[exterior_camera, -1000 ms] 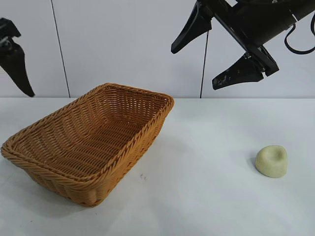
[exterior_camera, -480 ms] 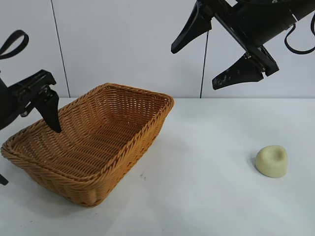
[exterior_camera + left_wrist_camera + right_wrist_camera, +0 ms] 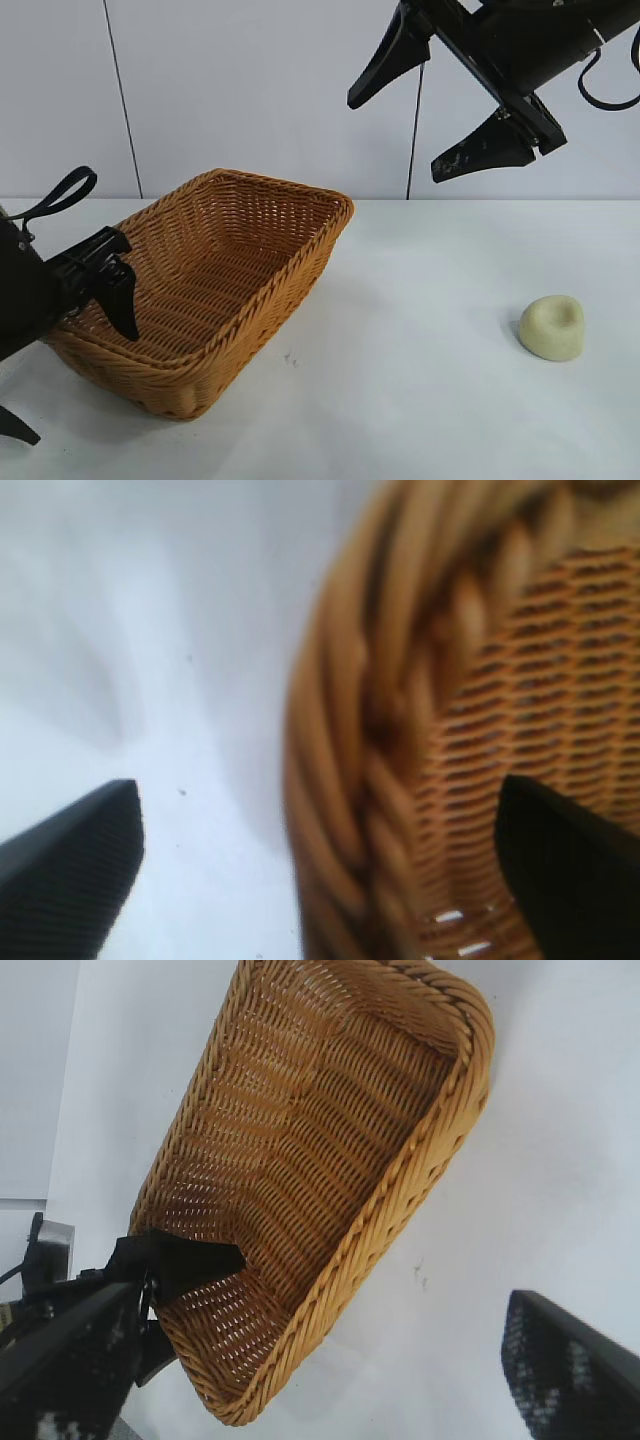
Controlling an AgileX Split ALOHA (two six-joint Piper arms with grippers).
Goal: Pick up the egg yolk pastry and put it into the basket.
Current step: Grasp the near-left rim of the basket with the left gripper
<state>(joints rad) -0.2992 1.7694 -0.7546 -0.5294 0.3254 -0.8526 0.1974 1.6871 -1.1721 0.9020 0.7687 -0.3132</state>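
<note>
A: Where does the left pincer [image 3: 70, 345] sit?

B: Low at the near corner of the basket [image 3: 250, 215], jaws wide apart. In its wrist view the braided rim runs between the two fingers [image 3: 70, 875]: one over the bare desk [image 3: 420, 400] outside, the other over the weave inside. Whether either touches the wicker, I cannot tell.

A: And the basket's lie?

B: Its long axis runs on a slant, from that near corner by the left pincer away toward the far wall. It stands mouth up, sides sloping outward.

A: The egg yolk pastry [image 3: 552, 327]?

B: On the desk, well apart from the basket and far from the left pincer, on the basket's other side. It sits below the right pincer [image 3: 430, 100], toward the camera, with clear air between them. It lies tipped on its side, a round face toward the camera; it has no marked long axis.

A: The right pincer?

B: High above the desk, tilted downward, jaws spread wide, holding nothing. Its wrist view looks across the basket [image 3: 330, 1150] to the left pincer [image 3: 150, 1290] at the far corner
</note>
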